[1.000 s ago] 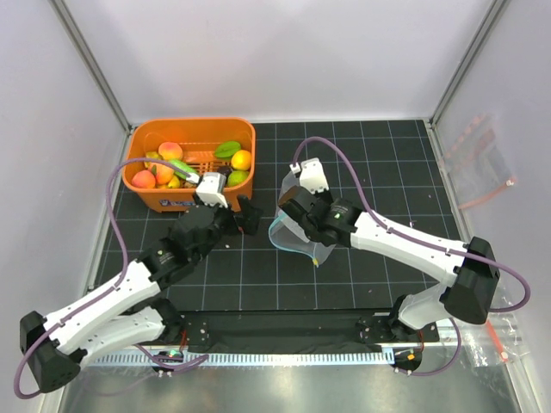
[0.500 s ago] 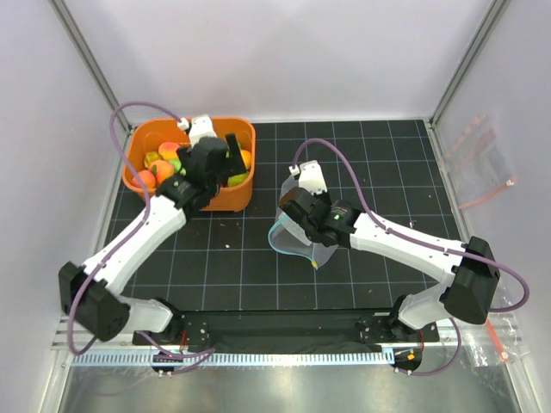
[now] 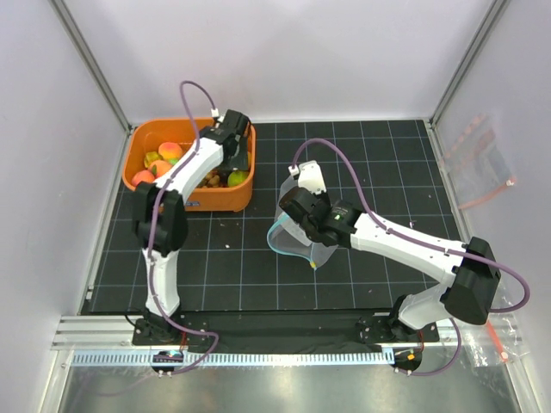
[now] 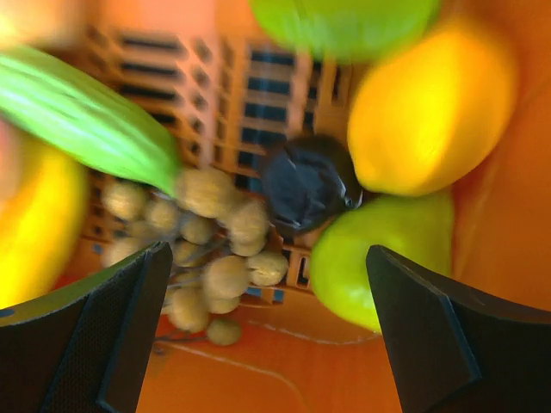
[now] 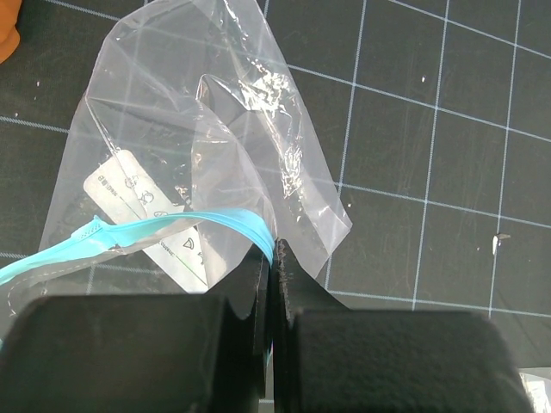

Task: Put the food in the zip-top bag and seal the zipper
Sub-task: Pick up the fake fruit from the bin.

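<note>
The food lies in an orange basket (image 3: 194,200): peaches (image 3: 170,151), a lemon (image 4: 430,112), a green fruit (image 4: 387,249), a green pod (image 4: 86,120) and a brown ball cluster (image 4: 215,232). My left gripper (image 3: 225,162) is open and reaches down into the basket's right end. In the left wrist view, it (image 4: 267,258) hangs just above the brown cluster and green fruit, holding nothing. My right gripper (image 5: 274,258) is shut on the teal zipper (image 5: 172,225) of the clear zip-top bag (image 5: 241,129). It holds the mouth up at mid-table (image 3: 297,237).
A dark piece (image 4: 310,181) lies on the basket floor between the fruits. A second clear bag with a pink-red strip (image 3: 482,163) lies at the far right by the wall. White walls close in the black gridded mat (image 3: 379,155).
My left arm swung from mid-table down to the basket, and its gripper now reaches into the basket's right end. My right gripper kept hold of the bag in place.
</note>
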`<control>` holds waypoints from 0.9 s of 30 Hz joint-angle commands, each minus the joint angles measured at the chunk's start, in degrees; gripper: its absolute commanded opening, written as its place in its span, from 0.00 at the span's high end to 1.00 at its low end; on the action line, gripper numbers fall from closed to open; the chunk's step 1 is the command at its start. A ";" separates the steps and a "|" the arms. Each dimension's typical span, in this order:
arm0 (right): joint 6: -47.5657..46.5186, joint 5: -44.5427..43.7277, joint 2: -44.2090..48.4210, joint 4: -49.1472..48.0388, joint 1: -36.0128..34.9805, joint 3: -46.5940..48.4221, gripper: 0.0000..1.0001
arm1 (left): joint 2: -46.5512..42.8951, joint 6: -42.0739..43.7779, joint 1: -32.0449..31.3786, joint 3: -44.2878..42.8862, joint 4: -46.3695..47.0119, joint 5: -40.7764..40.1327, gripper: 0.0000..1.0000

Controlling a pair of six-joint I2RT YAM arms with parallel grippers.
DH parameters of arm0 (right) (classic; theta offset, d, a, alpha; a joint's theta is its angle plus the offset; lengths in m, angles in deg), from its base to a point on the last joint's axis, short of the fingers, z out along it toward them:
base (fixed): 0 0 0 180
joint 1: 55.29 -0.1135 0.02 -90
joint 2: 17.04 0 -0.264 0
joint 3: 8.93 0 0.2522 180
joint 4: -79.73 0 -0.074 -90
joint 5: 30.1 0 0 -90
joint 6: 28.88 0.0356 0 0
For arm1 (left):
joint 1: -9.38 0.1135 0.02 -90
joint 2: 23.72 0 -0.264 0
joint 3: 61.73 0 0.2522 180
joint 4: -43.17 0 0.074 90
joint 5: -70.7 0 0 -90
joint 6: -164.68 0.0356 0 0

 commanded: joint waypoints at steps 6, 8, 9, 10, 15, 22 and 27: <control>-0.72 0.28 2.17 -1.87 0.15 0.02 0.99 | 8.87 -1.18 2.48 0.48 -6.25 6.08 0.00; -0.72 0.37 2.00 -1.96 0.15 0.02 0.99 | 11.77 -2.50 3.88 2.68 -4.40 9.23 0.00; -0.72 0.54 2.08 -2.13 0.15 -0.15 0.99 | 12.57 -2.85 4.06 3.39 -2.39 10.47 0.00; -0.72 0.63 1.91 -2.22 0.15 -0.16 0.99 | 13.62 -3.29 4.50 4.44 -1.06 11.44 0.00; -0.81 0.80 1.82 -2.22 0.15 -0.07 0.99 | 12.76 -4.96 6.17 9.27 4.48 18.55 0.00; -0.98 0.80 1.73 -2.40 0.15 -0.07 0.99 | 1.78 -7.08 6.79 14.29 10.64 18.75 0.78; -0.90 0.80 1.73 -2.40 0.24 -0.07 0.99 | -7.70 -7.08 6.79 13.85 9.50 16.72 0.99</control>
